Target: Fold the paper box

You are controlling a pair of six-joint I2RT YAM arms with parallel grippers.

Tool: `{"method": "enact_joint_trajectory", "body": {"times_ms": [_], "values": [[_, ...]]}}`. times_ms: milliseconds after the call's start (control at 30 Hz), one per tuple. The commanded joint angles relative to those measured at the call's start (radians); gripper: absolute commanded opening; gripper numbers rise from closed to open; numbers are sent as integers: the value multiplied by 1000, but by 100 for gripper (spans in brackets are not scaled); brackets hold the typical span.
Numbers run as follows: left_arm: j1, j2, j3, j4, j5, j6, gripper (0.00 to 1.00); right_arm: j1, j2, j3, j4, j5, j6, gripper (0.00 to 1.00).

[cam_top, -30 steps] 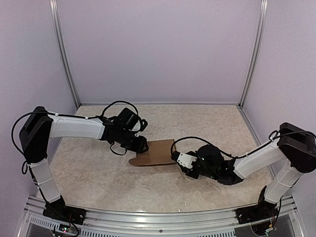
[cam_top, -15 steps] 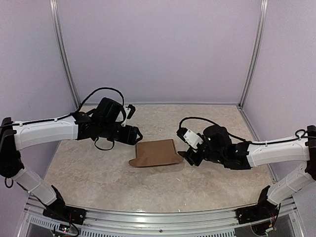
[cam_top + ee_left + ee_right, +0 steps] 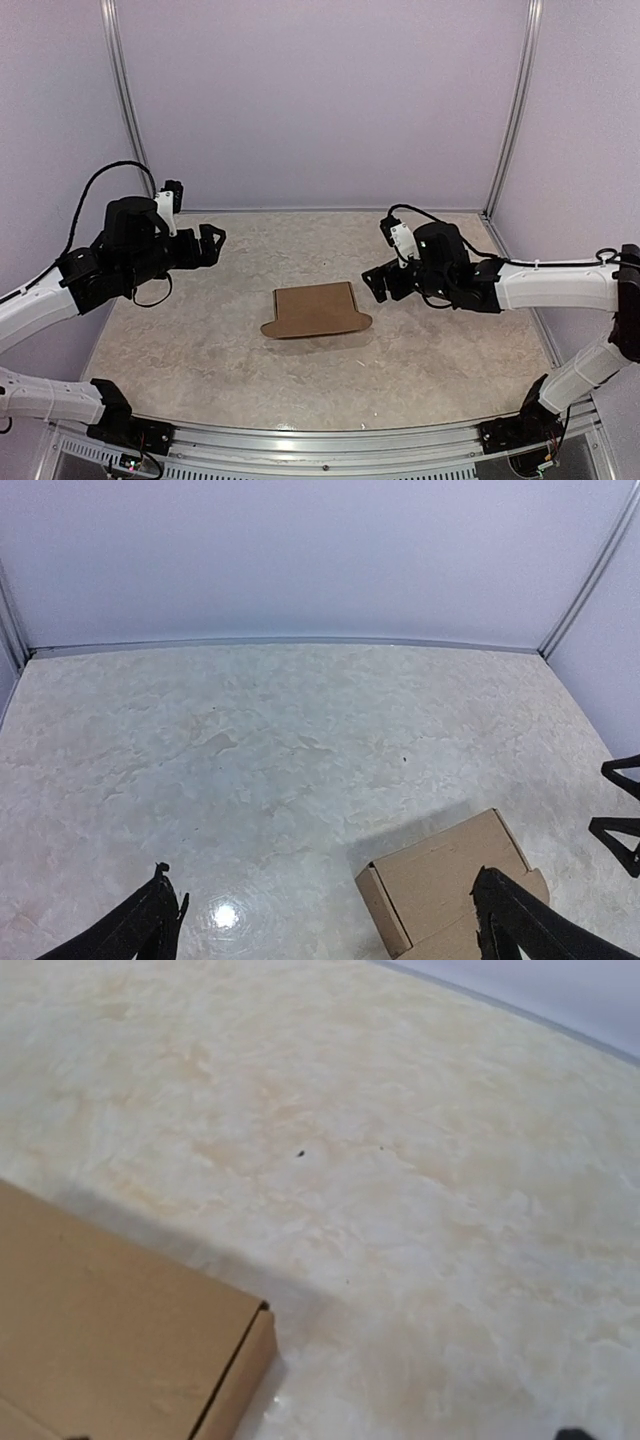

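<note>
The paper box [image 3: 315,309] lies on the marble-patterned table in the middle, folded into a slim brown shape with a curved flap along its near edge. In the left wrist view the paper box [image 3: 450,880] shows a closed lid and a side wall. My left gripper [image 3: 210,243] hangs open above the table, well left of the box, nothing between its fingers [image 3: 150,925]. My right gripper [image 3: 378,283] is open just right of the box and apart from it. A corner of the paper box [image 3: 100,1340] shows in the right wrist view.
Lilac walls with metal corner posts [image 3: 133,120] close in the table on three sides. An aluminium rail [image 3: 320,440] runs along the near edge by the arm bases. The right gripper's fingertips [image 3: 622,825] show at the left wrist view's right edge.
Both grippers have let go of the box, opened wide and pulled back, the left up and leftward, the right up and to the right. The box stays in place.
</note>
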Motion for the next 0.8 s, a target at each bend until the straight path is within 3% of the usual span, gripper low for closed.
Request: {"method": "enact_joint_trajectory", "body": {"times_ms": [0, 133, 233, 367, 767], "values": [[69, -8, -49, 8, -1, -77, 99, -16, 65, 84, -102, 32, 97, 100], [84, 77, -27, -44, 67, -101, 99, -16, 88, 92, -107, -21, 117, 100], [85, 120, -54, 4, 104, -111, 99, -17, 110, 103, -119, -69, 132, 99], [100, 184, -63, 37, 151, -140, 99, -36, 214, 201, -237, -154, 188, 91], [107, 358, -80, 171, 374, -210, 99, -73, 346, 248, -213, -386, 299, 71]]}}
